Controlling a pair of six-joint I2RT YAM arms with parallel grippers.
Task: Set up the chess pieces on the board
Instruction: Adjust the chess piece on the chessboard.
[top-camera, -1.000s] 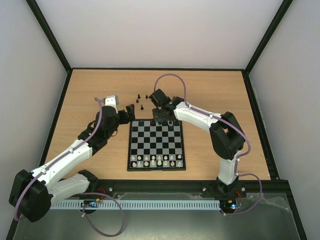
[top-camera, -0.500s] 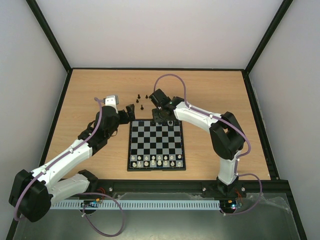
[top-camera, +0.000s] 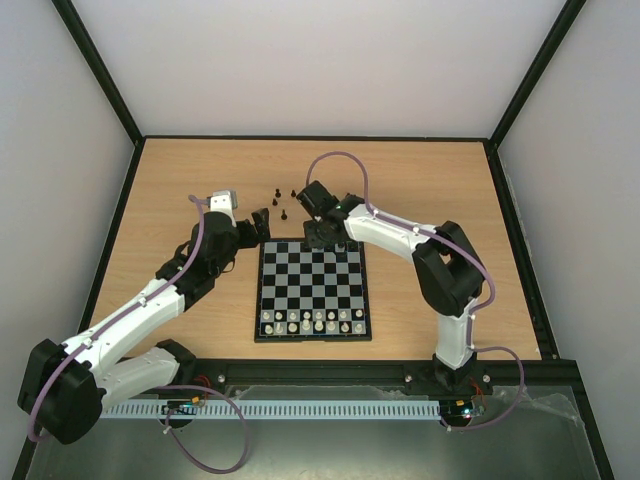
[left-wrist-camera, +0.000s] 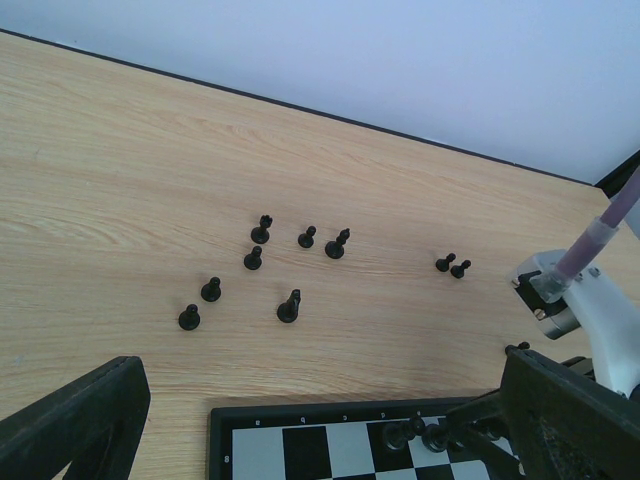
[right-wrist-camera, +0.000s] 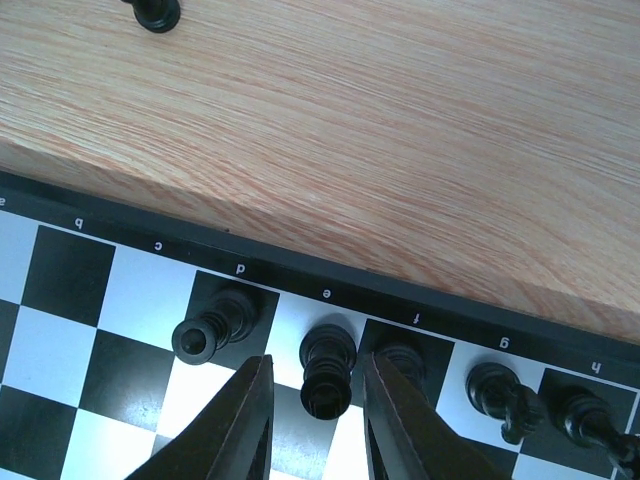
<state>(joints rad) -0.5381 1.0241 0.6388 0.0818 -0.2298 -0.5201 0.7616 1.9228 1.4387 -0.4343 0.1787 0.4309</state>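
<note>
The board (top-camera: 258, 290) lies between my arms. My right gripper (top-camera: 318, 237) hangs over its far edge. In the right wrist view its jaws (right-wrist-camera: 316, 365) are a little open on either side of a black piece (right-wrist-camera: 328, 365) standing on the e square, with a gap on both sides. More black pieces stand on d (right-wrist-camera: 215, 325), f (right-wrist-camera: 400, 360), g (right-wrist-camera: 495, 390) and h (right-wrist-camera: 585, 415). Several loose black chess pieces (left-wrist-camera: 288, 306) stand on the table beyond the board (left-wrist-camera: 300, 415). My left gripper (top-camera: 262, 225) is open and empty at the board's far left corner.
Pale pieces (top-camera: 315, 321) fill the board's two near rows. Two small black pieces (left-wrist-camera: 452, 266) stand apart to the right of the loose group, close to my right arm (left-wrist-camera: 590, 290). A black frame (top-camera: 300, 137) and white walls border the wooden table.
My right arm has shifted slightly to the left over the board's far edge. The left arm has not moved.
</note>
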